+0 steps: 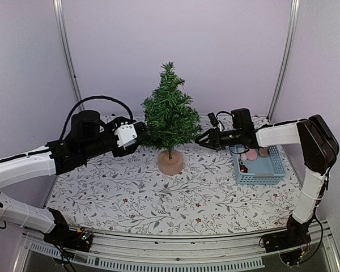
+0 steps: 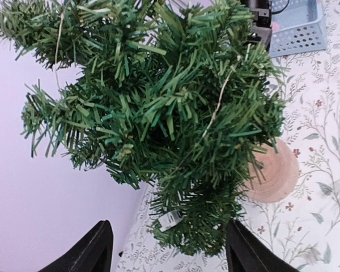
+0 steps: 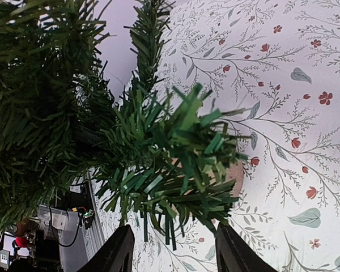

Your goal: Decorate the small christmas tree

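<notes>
The small christmas tree [image 1: 170, 113] stands mid-table on its round tan wooden base [image 1: 170, 163]. My left gripper [image 1: 140, 135] is open and empty, right at the tree's lower left branches. In the left wrist view the tree [image 2: 158, 107] fills the frame and a low branch tip hangs just ahead of the open gripper [image 2: 170, 255]. Thin tan strings [image 2: 218, 105] lie in the needles. My right gripper [image 1: 203, 139] is open and empty at the lower right branches. In the right wrist view a branch tip [image 3: 175, 164] sits just ahead of the gripper [image 3: 174, 255].
A blue plastic basket [image 1: 275, 164] stands at the right of the floral tablecloth and holds small pink and brownish ornaments [image 1: 251, 154]. It also shows in the left wrist view [image 2: 297, 28]. White walls and metal posts close the back. A small white tag [image 2: 169, 220] hangs on a low branch.
</notes>
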Robot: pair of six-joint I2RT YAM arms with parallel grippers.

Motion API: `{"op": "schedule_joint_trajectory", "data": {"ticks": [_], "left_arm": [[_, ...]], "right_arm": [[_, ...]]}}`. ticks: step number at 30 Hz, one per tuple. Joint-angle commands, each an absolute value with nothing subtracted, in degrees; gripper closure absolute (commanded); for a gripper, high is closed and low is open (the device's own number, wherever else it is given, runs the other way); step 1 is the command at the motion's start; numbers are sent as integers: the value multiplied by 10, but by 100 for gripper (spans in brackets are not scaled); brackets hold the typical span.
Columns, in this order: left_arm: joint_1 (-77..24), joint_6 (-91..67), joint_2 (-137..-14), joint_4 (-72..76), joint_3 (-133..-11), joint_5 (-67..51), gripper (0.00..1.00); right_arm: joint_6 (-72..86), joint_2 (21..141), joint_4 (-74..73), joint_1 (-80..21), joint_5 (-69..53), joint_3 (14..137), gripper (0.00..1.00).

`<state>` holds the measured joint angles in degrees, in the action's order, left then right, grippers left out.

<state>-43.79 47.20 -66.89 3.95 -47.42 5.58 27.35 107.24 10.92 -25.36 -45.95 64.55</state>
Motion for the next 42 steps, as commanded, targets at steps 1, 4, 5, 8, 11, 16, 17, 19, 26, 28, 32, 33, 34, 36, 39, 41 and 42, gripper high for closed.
{"op": "schedule_joint_trajectory", "data": {"ticks": [1, 4, 5, 8, 11, 16, 17, 19, 26, 28, 32, 33, 34, 36, 39, 41, 42], "left_arm": [[-433, 398, -628, -23, -469, 29, 32], [-421, 330, -606, -10, -451, 27, 34], [-413, 298, -600, 1, -443, 22, 35], [-372, 187, -595, 32, -429, 5, 35], [-328, 74, -610, 54, -427, -26, 36], [-260, -53, -662, 86, -436, -43, 38], [-245, -68, -676, 100, -439, -62, 39], [-218, -88, -709, 121, -446, -91, 41], [-196, -111, -769, 162, -447, -105, 46], [-188, -127, -773, 176, -433, -108, 45], [-183, -135, -815, 184, -432, -124, 45], [-184, -137, -825, 187, -435, -127, 46], [-183, -139, -833, 192, -436, -129, 46], [-183, -145, -840, 206, -437, -131, 46], [-184, -147, -845, 214, -438, -132, 46], [-183, -143, -847, 212, -439, -132, 46], [-183, -141, -847, 209, -441, -133, 46]], "right_arm": [[266, 1070, 108, -250, -473, 658, 48], [262, 1063, 100, -250, -470, 656, 48], [260, 1059, 99, -251, -469, 653, 48], [264, 1042, 100, -250, -467, 637, 48], [267, 1020, 98, -251, -463, 617, 48], [273, 984, 87, -251, -456, 584, 48], [274, 978, 85, -251, -455, 576, 48], [275, 970, 81, -251, -453, 565, 48], [263, 915, 7, -216, -429, 553, 48], [256, 890, -39, -183, -418, 548, 49], [235, 848, -107, -97, -400, 542, 49], [226, 842, -125, -75, -393, 546, 49], [219, 842, -141, -57, -384, 550, 49], [201, 851, -177, -30, -352, 573, 50], [162, 880, -233, -6, -302, 609, 51], [139, 901, -259, -4, -278, 626, 51], [130, 907, -271, -4, -270, 632, 51]]}}
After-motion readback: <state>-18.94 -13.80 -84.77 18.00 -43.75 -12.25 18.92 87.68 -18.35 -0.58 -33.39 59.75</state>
